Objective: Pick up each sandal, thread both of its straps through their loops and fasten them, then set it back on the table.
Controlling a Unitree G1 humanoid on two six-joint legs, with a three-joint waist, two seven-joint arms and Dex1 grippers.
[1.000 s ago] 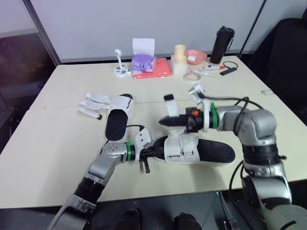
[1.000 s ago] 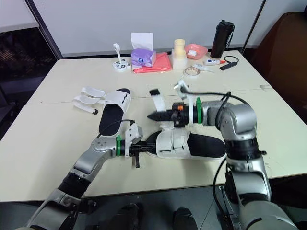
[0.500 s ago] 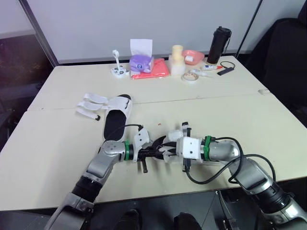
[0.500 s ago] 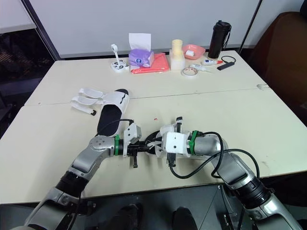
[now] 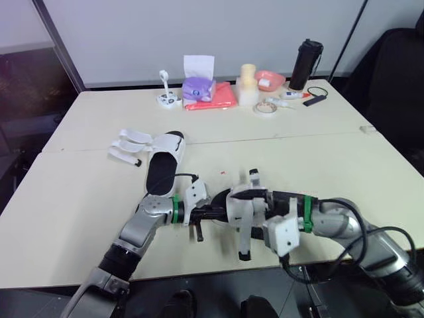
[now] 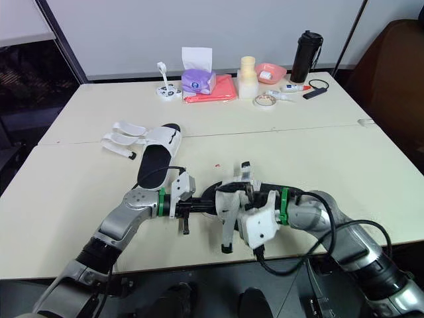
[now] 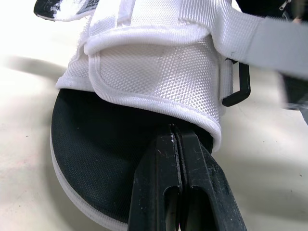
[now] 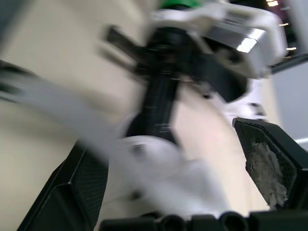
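Observation:
A white-strapped sandal (image 5: 246, 201) with a black sole lies near the table's front edge. My left gripper (image 5: 207, 213) is shut at its toe end. In the left wrist view its fingertips (image 7: 175, 139) are at the black insole, just short of the white upper's rim. My right gripper (image 8: 163, 144) is open beside the sandal's near side, with a blurred white strap between its fingers. One loose strap (image 5: 244, 240) hangs toward the table edge. The second sandal (image 5: 163, 163) lies at the left, its straps (image 5: 128, 143) unfastened.
At the table's back stand a purple tissue box (image 5: 198, 86), a red cloth (image 5: 215, 98), stacked white cups (image 5: 248, 83), a pink bowl (image 5: 269, 79), a tape roll (image 5: 265, 106) and a black bottle (image 5: 306, 63). The table's front edge (image 5: 218, 268) runs close below both grippers.
My right gripper has let go of the strap it held up, opened wide and swung down to the sandal's near side. The strap now hangs forward. The left gripper stays shut.

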